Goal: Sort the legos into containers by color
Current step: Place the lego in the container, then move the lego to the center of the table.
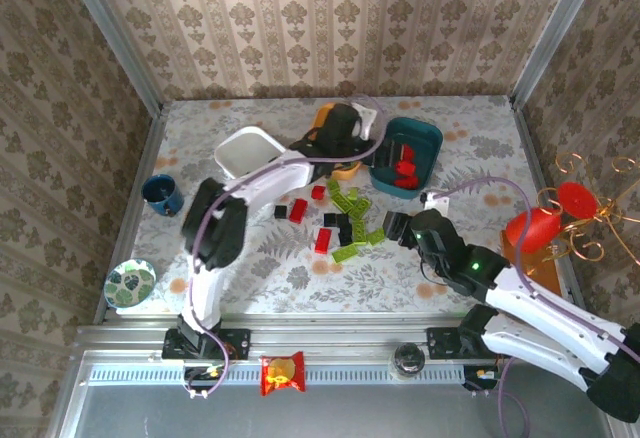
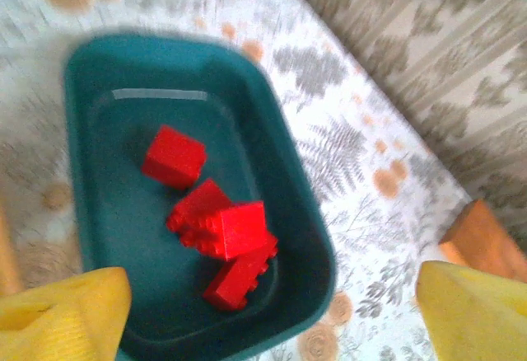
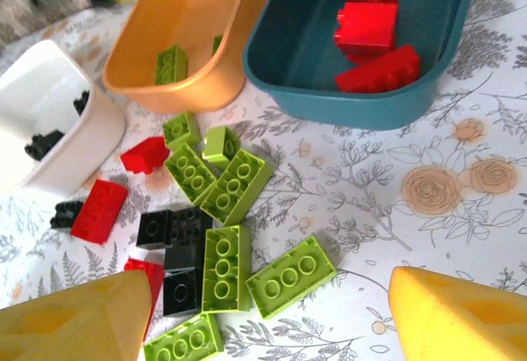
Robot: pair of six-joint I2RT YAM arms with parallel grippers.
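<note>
Red-and-yellow snack packet [image 1: 282,373] lies on the near rail, and a patterned bowl [image 1: 130,285] sits at the left edge. The right gripper [image 3: 263,320] hovers over the loose legos [image 3: 235,184] at mid-table, its fingers wide and empty. Farther back, the left arm [image 1: 270,178] hides much of the orange tray [image 3: 206,15]. The left gripper [image 2: 268,311], fingers wide with nothing between, is above the teal tray [image 2: 90,130], which holds red bricks [image 2: 218,229]. The white tray [image 1: 245,150] and a blue cup [image 1: 162,194] stand to the left.

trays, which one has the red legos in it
The teal tray holds red bricks; the orange tray has green bricks, the white tray black bricks.
</note>
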